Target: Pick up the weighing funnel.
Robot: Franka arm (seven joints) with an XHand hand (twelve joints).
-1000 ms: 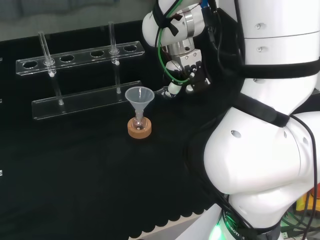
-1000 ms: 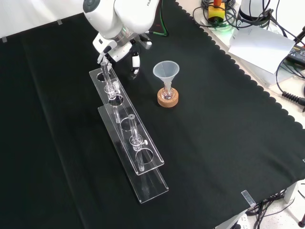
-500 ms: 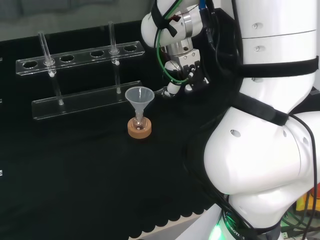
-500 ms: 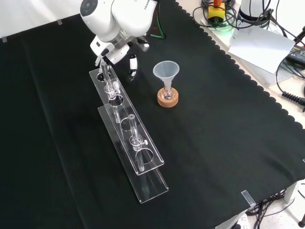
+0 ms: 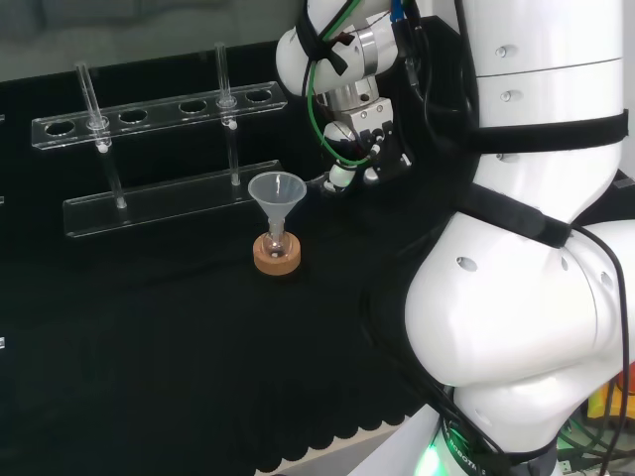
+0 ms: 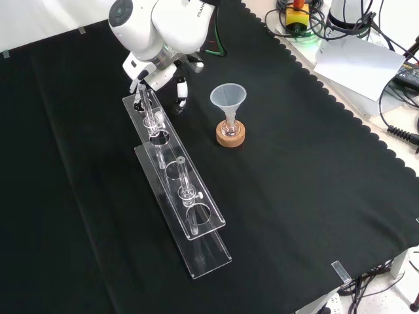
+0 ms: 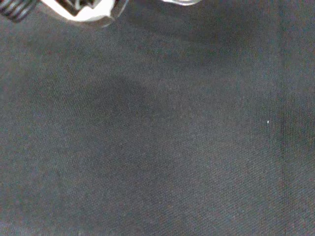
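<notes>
Closest to my base in the head view, the funnel (image 5: 276, 188) stands mouth up with its stem in a small flask (image 5: 276, 241) on a cork ring (image 5: 277, 258), near the middle of the black-clothed tabletop (image 5: 149, 327). Just past it and to its right, my robot hand (image 5: 349, 171) hangs low over the cloth, apart from the funnel. Whether it is clenched, released or grasping anything, I cannot tell. A faint clear sliver (image 5: 318, 181) shows just left of the robot hand. I cannot say whether that is the weighing funnel, or whether it is held. Farthest from me, a clear test tube rack (image 5: 159, 111) runs across the cloth with two support rods upright in it. In the front view my robot hand sits beside the rack's far end, left of the funnel.
</notes>
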